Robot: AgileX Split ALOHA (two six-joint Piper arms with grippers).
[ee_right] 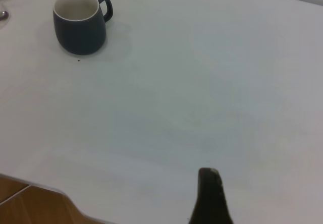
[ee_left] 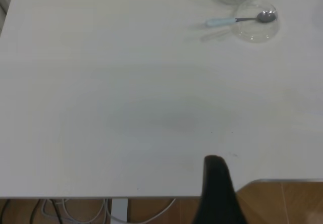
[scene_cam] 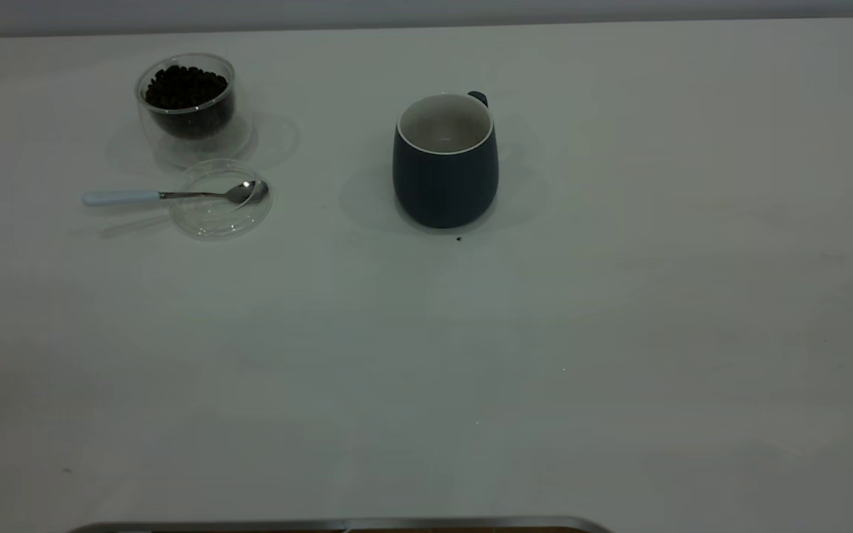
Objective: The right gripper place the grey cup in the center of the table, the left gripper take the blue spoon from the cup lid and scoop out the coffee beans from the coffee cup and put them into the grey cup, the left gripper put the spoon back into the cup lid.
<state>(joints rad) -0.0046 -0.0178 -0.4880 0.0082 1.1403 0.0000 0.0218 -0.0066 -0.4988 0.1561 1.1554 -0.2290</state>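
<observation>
Near edge of the white table (scene_cam: 619,385) bare in the exterior view, neither arm showing there. Left gripper (ee_left: 218,193) only a dark blocky tip at the bottom of its wrist view, parked over the near table edge; right gripper (ee_right: 209,199) likewise a dark tip at the bottom of its own view; impossible to tell whether either is wide or narrow, and nothing seen held. Farther back, just above frame centre, grey cup (scene_cam: 446,159) upright, off-white inside empty, handle turned to the far side. Upper left of the frame: clear lid (scene_cam: 221,198) lying flat, spoon (scene_cam: 175,195) with bowl resting in the lid and pale blue handle pointing left, long axis running left to right. Just behind the lid, touching or nearly so, coffee cup (scene_cam: 188,107) heaped with beans (scene_cam: 186,87). Spoon well apart from the left gripper, far across the table; left arm probably the nearer one.
</observation>
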